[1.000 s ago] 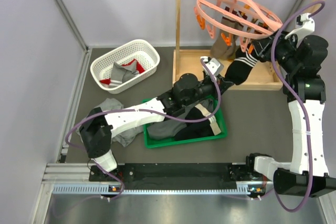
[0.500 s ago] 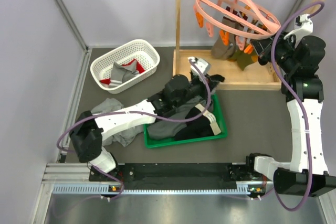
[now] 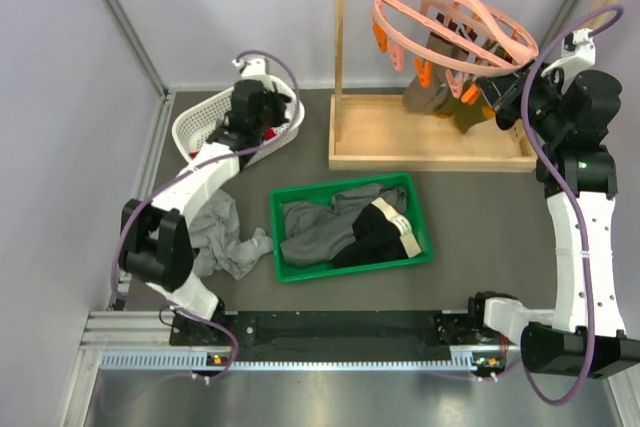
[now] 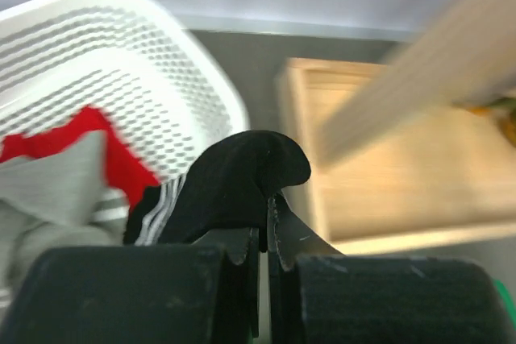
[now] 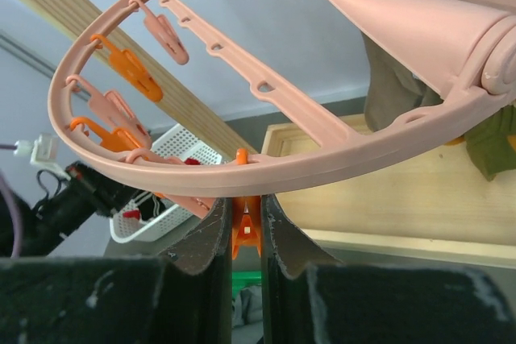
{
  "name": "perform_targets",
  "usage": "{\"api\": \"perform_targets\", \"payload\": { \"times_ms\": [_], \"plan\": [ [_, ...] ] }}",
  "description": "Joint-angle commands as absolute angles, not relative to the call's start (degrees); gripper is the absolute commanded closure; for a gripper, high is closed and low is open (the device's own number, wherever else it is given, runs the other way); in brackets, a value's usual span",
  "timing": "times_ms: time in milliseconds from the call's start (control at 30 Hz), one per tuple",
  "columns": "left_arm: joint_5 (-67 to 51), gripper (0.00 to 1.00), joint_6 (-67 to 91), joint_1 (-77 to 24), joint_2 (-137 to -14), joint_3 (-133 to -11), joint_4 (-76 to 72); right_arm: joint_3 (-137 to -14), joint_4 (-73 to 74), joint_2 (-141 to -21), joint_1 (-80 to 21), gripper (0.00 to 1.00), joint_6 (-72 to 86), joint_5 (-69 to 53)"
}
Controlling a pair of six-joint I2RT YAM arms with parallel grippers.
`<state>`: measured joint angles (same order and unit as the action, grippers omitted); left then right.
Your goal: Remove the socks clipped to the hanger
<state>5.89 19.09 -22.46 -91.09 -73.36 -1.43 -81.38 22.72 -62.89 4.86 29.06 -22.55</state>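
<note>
My left gripper is shut on a black striped sock and holds it over the white basket. A red sock and a grey one lie in that basket. The pink round hanger hangs tilted from the wooden rack. A tan-brown sock and an olive sock still hang from its clips. My right gripper is shut on an orange clip just under the hanger's outer ring.
The wooden rack's post and base board stand at the back. A green tray in front holds larger grey and black garments. A grey cloth lies on the table by the left arm.
My left arm has swung from the rack, past the green tray, to the white basket with the black striped sock. My right gripper has closed on the orange clip.
</note>
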Motion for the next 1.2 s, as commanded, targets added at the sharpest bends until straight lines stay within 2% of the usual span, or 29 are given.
{"api": "perform_targets", "payload": {
  "times_ms": [0, 200, 233, 267, 367, 400, 467, 500, 533, 733, 933, 967, 1167],
  "plan": [
    [2.9, 1.00, 22.4, -14.3, -96.0, -78.3, 2.7, -83.4, 21.6, -62.3, 4.1, 0.97, 31.2, -25.7],
    [0.4, 1.00, 23.9, -8.3, -103.5, -83.5, 2.9, -83.5, 21.6, -62.5, 4.0, 0.96, 32.3, -27.2],
    [0.3, 0.97, 23.9, -7.5, -105.9, -84.4, 3.6, -83.6, 22.0, -62.5, 4.0, 0.96, 32.2, -27.2],
    [1.0, 0.70, 24.0, -7.4, -106.9, -85.1, 4.4, -83.7, 22.1, -62.5, 4.0, 0.96, 32.3, -27.3],
    [2.8, 0.41, 23.6, -7.3, -107.8, -85.2, 5.9, -83.6, 22.4, -62.3, 4.0, 0.94, 32.9, -28.1],
    [3.1, 0.28, 23.6, -7.3, -107.2, -84.2, 5.4, -83.3, 22.2, -62.4, 4.0, 0.92, 33.8, -28.5],
    [3.1, 0.17, 23.4, -7.3, -105.0, -82.8, 4.1, -82.6, 21.3, -62.2, 4.0, 0.91, 35.1, -29.2],
    [3.6, 0.05, 23.4, -7.3, -104.2, -81.7, 3.6, -82.3, 20.7, -62.1, 4.0, 0.90, 36.4, -29.4],
    [3.8, 0.01, 23.2, -7.3, -102.5, -81.3, 2.9, -81.7, 20.3, -62.1, 4.0, 0.90, 37.1, -29.7],
    [4.3, 0.01, 23.9, -7.4, -97.2, -79.4, 2.9, -80.2, 17.0, -62.3, 3.9, 0.89, 40.3, -29.8],
    [2.3, 0.01, 25.8, -7.6, -93.1, -75.3, 3.4, -80.2, 16.2, -62.2, 3.8, 0.79, 40.1, -30.8],
    [2.2, 0.01, 26.4, -7.6, -92.7, -73.3, 2.8, -80.2, 16.2, -62.0, 3.9, 0.73, 39.3, -30.9],
    [-2.0, 0.01, 27.8, -7.6, -94.6, -70.4, 2.2, -76.9, 13.7, -59.3, 3.9, 0.52, 33.0, -30.9]
  ]
}}
